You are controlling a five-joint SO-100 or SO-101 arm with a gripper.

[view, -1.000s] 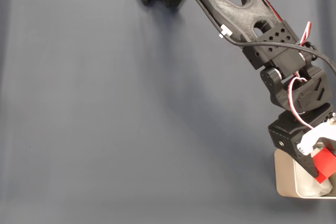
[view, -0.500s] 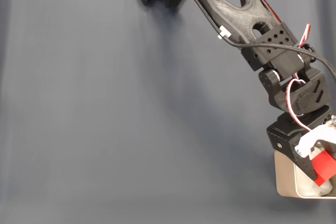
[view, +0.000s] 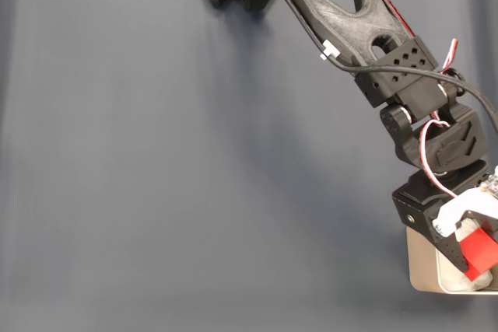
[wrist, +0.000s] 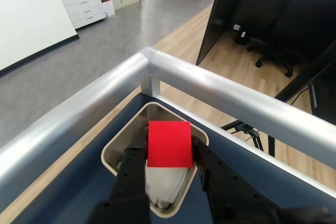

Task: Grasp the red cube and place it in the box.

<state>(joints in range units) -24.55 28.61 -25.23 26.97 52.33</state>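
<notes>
The red cube is held between the two black fingers of my gripper, which is shut on it. It hangs directly over the box, a pale beige container with rounded corners at the table's lower right in the fixed view. White lumpy padding lies inside the box under the cube. The wrist view shows the cube above the padding, with its underside hidden, so I cannot tell whether it touches.
The dark blue-grey table stretches wide to the left of the arm. A thick silver rail frames the table's corner just beyond the box. Past it are an office floor and a black chair.
The gripper with the red cube has crept slightly downward and leftward in the fixed view, sinking a little lower over the box. The grip is unchanged.
</notes>
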